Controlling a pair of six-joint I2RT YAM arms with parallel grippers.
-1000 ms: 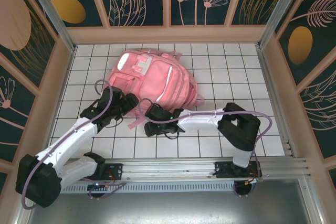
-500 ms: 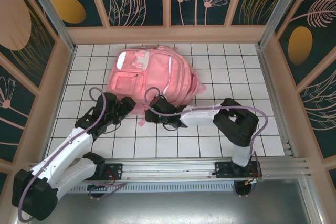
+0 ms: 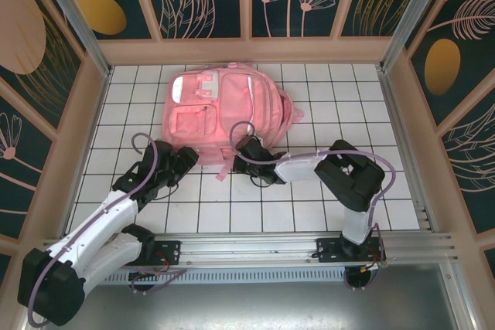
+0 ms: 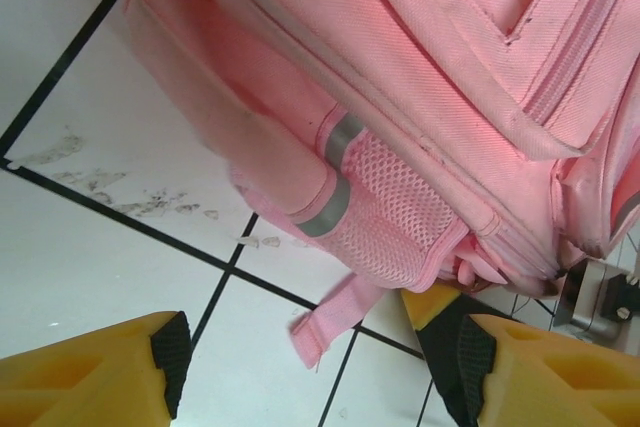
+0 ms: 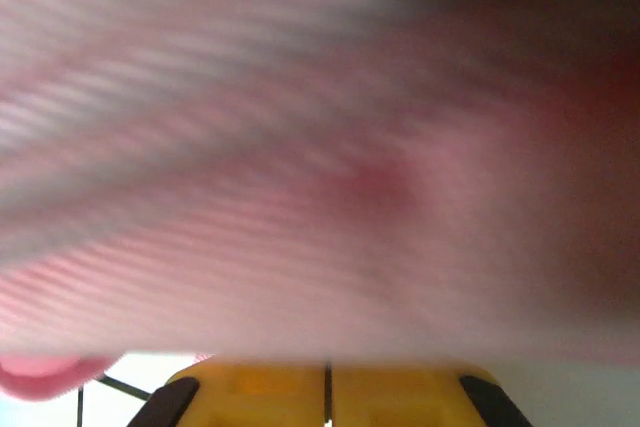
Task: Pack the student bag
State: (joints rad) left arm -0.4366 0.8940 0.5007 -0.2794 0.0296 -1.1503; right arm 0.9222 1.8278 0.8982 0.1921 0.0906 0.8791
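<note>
The student bag [image 3: 220,110], a pink backpack, lies flat at the back middle of the tiled table, front pockets up. My right gripper [image 3: 246,152] is pressed against its near edge. In the right wrist view the yellow fingers [image 5: 250,392] are shut side by side, with blurred pink fabric [image 5: 320,147] right in front. My left gripper [image 3: 183,161] sits just off the bag's near-left corner. It stands open [image 4: 320,367] over bare tile, with a loose pink strap end [image 4: 330,322] between the pads, untouched, and the bag's mesh side pocket [image 4: 400,217] beyond.
The white tiled table [image 3: 309,199] is boxed in by wooden-framed walls on the left, back and right. A metal rail [image 3: 271,249] with the arm bases runs along the near edge. A strap end [image 3: 220,174] trails onto the tiles between the grippers.
The bag has slid toward the back wall and turned straighter. My right gripper has followed its near edge forward and rightward. My left gripper has fallen back slightly from the bag.
</note>
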